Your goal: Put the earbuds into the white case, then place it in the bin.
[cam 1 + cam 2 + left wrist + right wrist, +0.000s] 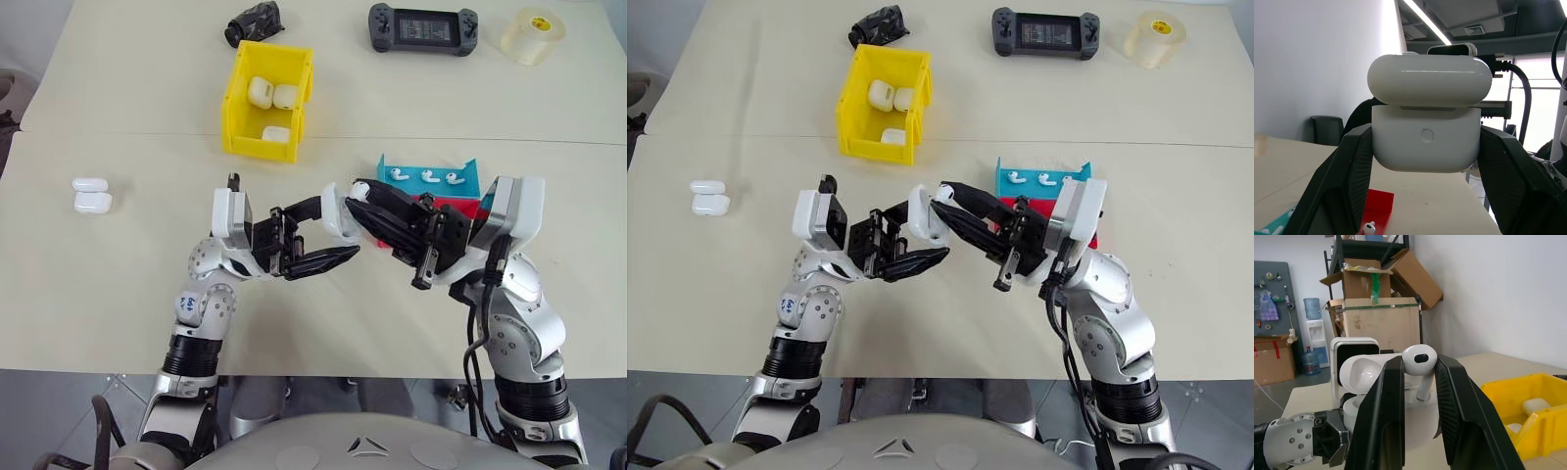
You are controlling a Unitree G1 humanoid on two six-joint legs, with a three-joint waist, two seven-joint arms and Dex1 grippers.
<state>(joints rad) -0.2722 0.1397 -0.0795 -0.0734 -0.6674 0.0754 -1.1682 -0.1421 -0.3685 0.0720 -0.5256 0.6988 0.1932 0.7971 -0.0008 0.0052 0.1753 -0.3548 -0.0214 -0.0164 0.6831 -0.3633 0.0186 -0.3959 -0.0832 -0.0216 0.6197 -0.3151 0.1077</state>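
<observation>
The right gripper point(1418, 377) pinches one earbud point(1420, 363) just above the open white case point(1426, 139), which the left gripper point(318, 253) clamps (above the tabletop point(127, 88)). Loading step; next, I think, lower its stem into the socket.

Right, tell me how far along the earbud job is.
Done: three white cases already lie in the yellow bin.
In hand: the left gripper is shut on an open white case, and the right gripper pinches an earbud just above it.
Left: seat that earbud, add another from the blue tray, close the lid, bin the case. One more case waits on the table.
</observation>
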